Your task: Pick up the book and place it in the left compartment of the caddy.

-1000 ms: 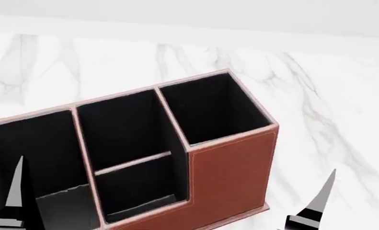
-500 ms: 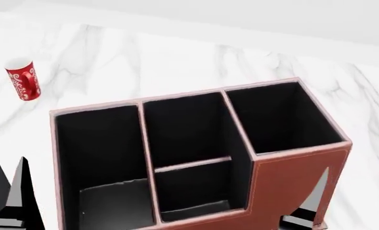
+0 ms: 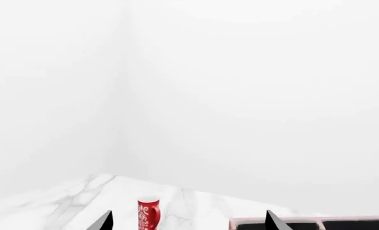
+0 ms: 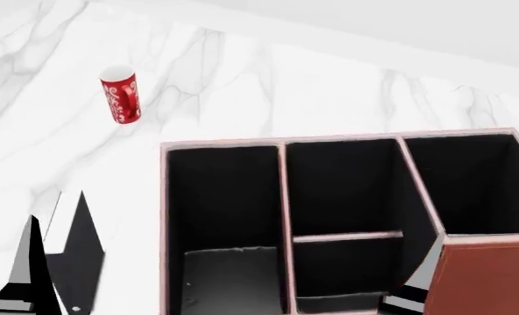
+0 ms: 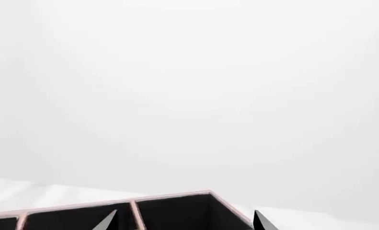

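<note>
The book point(image 4: 80, 252) stands black on the table just left of the caddy point(image 4: 491, 279), with a small white mark low on it. The caddy is reddish-brown with pink rims. Its left compartment point(image 4: 224, 197) is a wide black bay with no crossbar and a grey floor. My left gripper point(image 3: 187, 221) is open and empty; one of its fingers point(image 4: 30, 259) shows beside the book. My right gripper point(image 5: 184, 221) is open and empty, with one finger point(image 4: 424, 272) in front of the caddy. The book does not show in either wrist view.
A red mug point(image 4: 121, 94) stands on the white marble table point(image 4: 268, 85) behind and left of the caddy, and shows in the left wrist view point(image 3: 148, 214). The middle bay has a low crossbar point(image 4: 347, 236). The caddy rim shows in both wrist views point(image 3: 246, 223) point(image 5: 176, 195).
The head view has swung left: the caddy has slid right in the frame, and the red mug and the book have come into view. Both grippers keep their places in the frame.
</note>
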